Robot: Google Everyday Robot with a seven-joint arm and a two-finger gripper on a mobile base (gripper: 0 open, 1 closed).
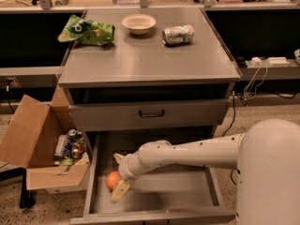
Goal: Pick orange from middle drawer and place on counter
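The orange (pixel 111 179) lies on the floor of the open middle drawer (pixel 187 191), near its left wall. My gripper (pixel 119 174) is down inside the drawer, right at the orange. It is open, with one cream fingertip (pixel 120 191) in front of the fruit and the other behind it. I cannot tell whether the fingers touch the orange. My white arm reaches in from the right. The counter (pixel 150 55) is the gray cabinet top above.
On the counter are a green chip bag (pixel 87 31), a cream bowl (pixel 138 23) and a crushed can (pixel 178 34). A shut drawer with a dark handle (pixel 151 113) sits above the open one. An open cardboard box of cans (pixel 44 149) stands at the left.
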